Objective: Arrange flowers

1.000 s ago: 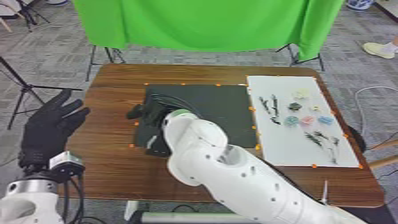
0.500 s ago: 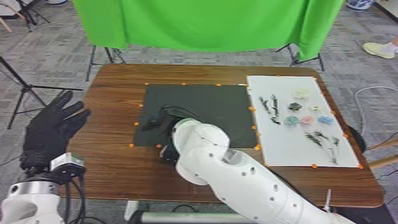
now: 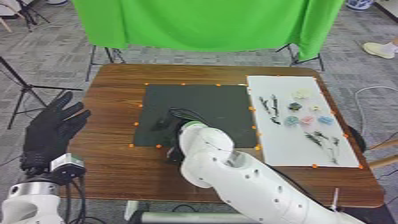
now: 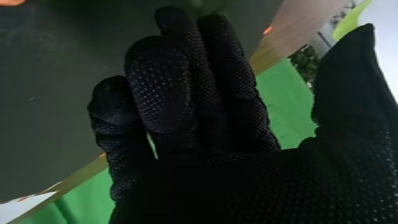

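Presently holding the right hand (image 3: 165,123) unclenched over the black mat (image 3: 209,97), the left hand (image 3: 51,130) relaxed outside the table's (image 3: 111,170) left edge, with flowers (image 3: 306,120) and sprigs (image 3: 274,111) on the white sheet (image 3: 289,147) by its right edge.

Your left arm (image 3: 32,207) and right arm (image 3: 244,177) are white, the right dotted with dark spots. Black textured gloves (image 4: 249,190) cover your left robot hand (image 3: 46,137) and right robot hand (image 3: 176,124); dark cables (image 3: 80,200) run beside the left arm.

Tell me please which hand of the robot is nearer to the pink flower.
Right. The right hand is over the black mat, left of the pink flower; the left hand is farther off, by the left edge of the table.
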`<move>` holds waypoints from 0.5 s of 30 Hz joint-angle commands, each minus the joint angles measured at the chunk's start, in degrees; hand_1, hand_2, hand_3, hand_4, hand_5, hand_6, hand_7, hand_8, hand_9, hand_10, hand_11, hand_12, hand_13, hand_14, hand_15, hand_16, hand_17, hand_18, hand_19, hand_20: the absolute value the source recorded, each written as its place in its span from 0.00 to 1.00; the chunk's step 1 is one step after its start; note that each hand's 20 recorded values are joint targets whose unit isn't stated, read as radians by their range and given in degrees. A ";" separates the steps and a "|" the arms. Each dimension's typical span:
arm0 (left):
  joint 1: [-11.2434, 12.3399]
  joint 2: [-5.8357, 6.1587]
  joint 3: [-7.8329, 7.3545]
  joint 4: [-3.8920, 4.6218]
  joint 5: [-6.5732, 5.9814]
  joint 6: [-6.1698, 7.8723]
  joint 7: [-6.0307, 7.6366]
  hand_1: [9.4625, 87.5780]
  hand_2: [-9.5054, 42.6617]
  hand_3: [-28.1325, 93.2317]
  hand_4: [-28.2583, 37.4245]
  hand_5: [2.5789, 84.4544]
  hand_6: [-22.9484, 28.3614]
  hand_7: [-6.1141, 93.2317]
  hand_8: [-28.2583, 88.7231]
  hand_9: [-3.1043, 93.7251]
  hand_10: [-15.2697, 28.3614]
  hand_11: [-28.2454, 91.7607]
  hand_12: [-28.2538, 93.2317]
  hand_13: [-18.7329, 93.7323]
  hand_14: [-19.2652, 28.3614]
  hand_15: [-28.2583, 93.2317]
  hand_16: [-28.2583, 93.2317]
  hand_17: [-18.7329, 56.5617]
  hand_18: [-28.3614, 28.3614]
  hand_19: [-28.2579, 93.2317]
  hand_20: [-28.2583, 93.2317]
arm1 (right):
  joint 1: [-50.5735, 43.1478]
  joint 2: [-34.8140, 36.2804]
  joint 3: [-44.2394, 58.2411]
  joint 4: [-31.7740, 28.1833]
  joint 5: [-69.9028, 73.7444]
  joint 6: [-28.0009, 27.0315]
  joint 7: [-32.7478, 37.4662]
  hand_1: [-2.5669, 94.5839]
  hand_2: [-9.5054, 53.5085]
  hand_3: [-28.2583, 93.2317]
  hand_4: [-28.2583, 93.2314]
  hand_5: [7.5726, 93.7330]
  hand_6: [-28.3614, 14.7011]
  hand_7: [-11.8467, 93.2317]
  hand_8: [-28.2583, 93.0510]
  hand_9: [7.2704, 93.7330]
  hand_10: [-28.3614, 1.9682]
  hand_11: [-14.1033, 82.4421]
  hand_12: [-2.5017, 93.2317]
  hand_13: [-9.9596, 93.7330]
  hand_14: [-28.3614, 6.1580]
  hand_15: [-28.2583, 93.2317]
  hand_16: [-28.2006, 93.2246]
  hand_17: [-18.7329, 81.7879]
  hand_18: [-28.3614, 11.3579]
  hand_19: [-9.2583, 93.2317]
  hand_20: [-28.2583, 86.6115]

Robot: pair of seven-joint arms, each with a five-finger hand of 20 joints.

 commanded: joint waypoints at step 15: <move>-0.05 -0.42 0.70 0.30 -0.15 -0.19 0.04 0.18 0.27 0.90 0.11 0.42 0.63 0.20 0.16 0.39 0.79 0.44 0.31 0.39 0.95 0.62 0.17 0.10 0.91 0.68 0.23 | -2.67 -3.92 3.52 1.66 1.97 -5.58 -1.68 0.21 0.20 0.90 0.03 0.65 0.46 0.32 0.13 0.68 0.12 0.30 0.14 0.77 0.32 0.85 0.33 0.56 0.00 1.00 0.73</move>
